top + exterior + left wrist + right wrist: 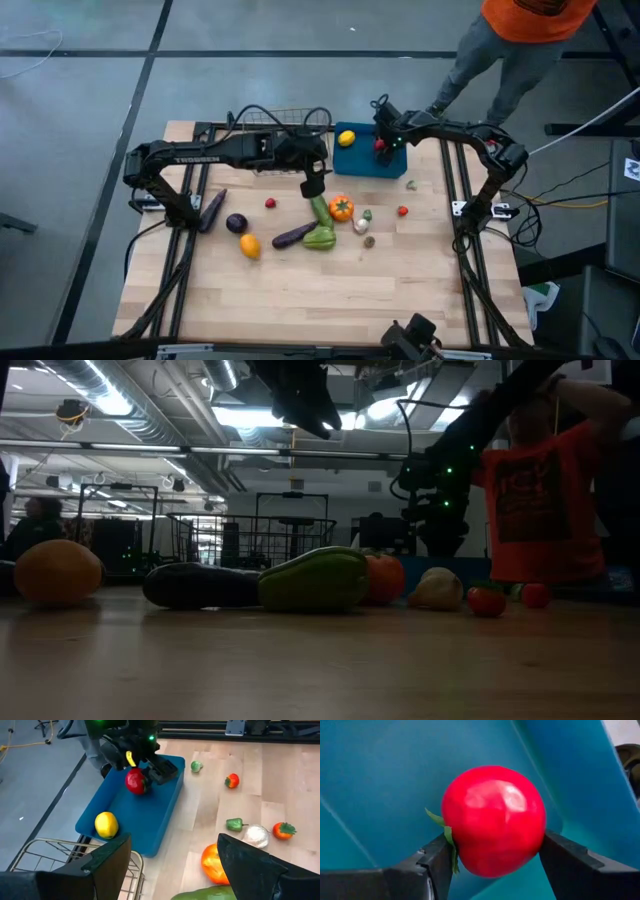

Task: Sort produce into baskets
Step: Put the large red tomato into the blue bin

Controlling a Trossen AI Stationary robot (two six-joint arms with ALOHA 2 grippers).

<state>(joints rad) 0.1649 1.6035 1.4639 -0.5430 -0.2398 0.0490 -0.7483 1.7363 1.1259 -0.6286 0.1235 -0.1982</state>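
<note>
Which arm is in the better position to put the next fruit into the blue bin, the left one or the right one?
The right arm. Its gripper already holds the red tomato over the blue bin, so it probably only needs to open. The left gripper is open and empty, above the cucumber on the table.

Grey concrete floor [300, 30] surrounds the wooden table [320, 290]; bright ceiling lights [110, 400] and ducts overhead.

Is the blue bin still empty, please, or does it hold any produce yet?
Not empty: a yellow lemon lies in the blue bin. The right hand holds a red tomato above it, not released.
</note>
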